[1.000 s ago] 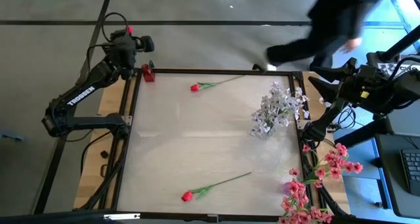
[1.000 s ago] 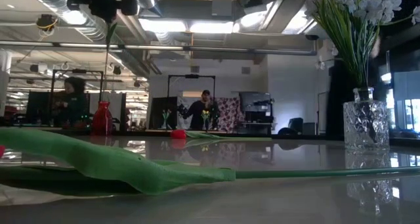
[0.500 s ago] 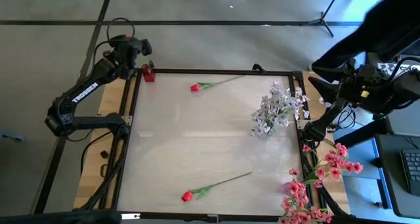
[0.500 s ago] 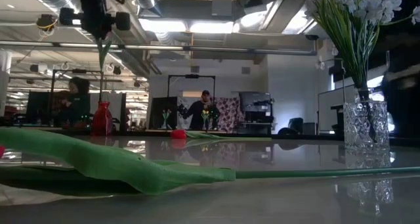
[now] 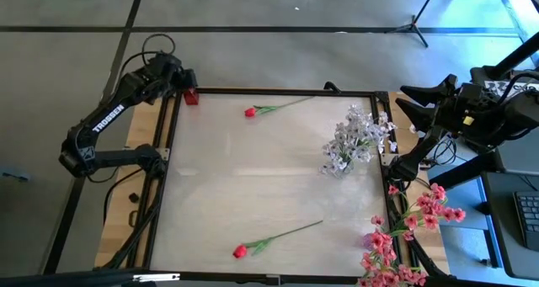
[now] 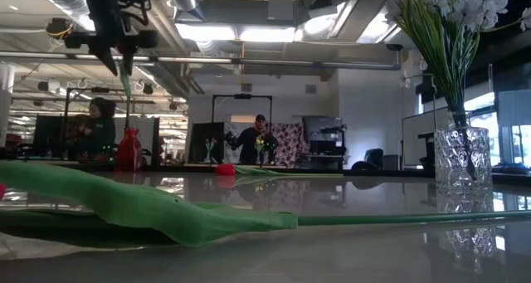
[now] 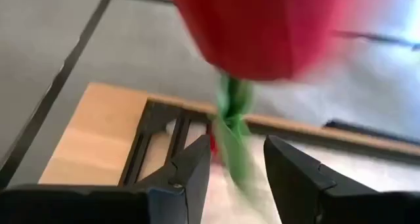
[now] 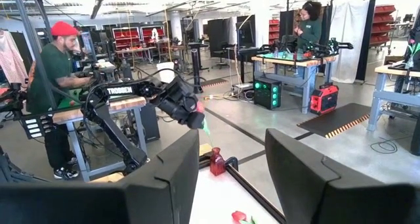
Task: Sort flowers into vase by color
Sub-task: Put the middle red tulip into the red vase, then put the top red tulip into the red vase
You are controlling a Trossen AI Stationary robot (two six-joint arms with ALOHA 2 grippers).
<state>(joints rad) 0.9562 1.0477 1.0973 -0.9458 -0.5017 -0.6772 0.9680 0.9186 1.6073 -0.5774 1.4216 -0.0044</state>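
My left gripper (image 7: 236,165) hangs open above the small red vase (image 5: 190,95) at the table's far left corner. A red flower's green stem (image 7: 233,135) stands between its fingers with a gap on both sides, the red bud (image 7: 262,27) above them. In the low view the stem (image 6: 126,92) runs down into the red vase (image 6: 129,150). Two red flowers lie flat on the table, one far (image 5: 251,112), one near (image 5: 240,252). My right gripper (image 8: 230,178) waits open off the table's right edge (image 5: 408,93).
A glass vase of white flowers (image 5: 354,140) stands at the right of the table. Pink flowers (image 5: 404,236) lie over the near right corner. The table's dark frame (image 5: 278,91) runs around the top. People work at benches in the room beyond.
My left gripper has opened and let go of the red flower's stem, and has turned and come down a little toward the red vase. The stem stays in the vase. A person beyond the table's far right corner has walked out of view.
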